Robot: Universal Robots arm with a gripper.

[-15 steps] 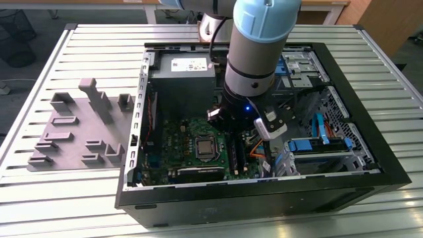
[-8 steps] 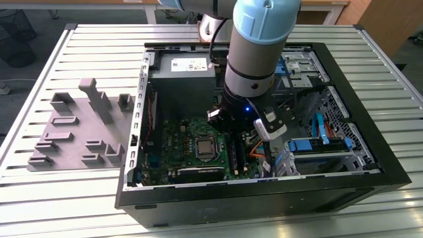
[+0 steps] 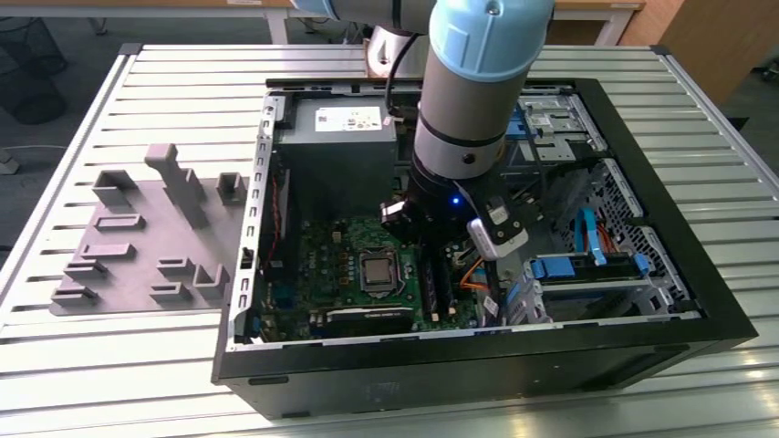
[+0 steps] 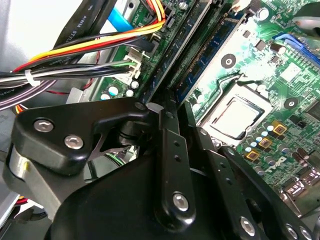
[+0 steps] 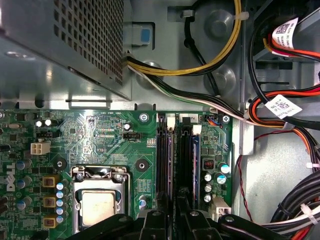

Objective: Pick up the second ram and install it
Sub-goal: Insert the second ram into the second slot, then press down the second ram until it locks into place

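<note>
I count one second ram (image 5: 196, 160), a blue stick standing on edge in the outermost of four memory slots (image 5: 163, 160), farthest from the single processor socket (image 5: 98, 202). Its long axis runs along the slots, with one end toward the power supply (image 5: 60, 45) and the other toward the gripper (image 5: 172, 220). The fingers (image 5: 153, 222) are drawn narrow; their tips are hidden. In the exterior view, the arm (image 3: 469, 109) at centre frame covers only the far end of the slots.
</note>
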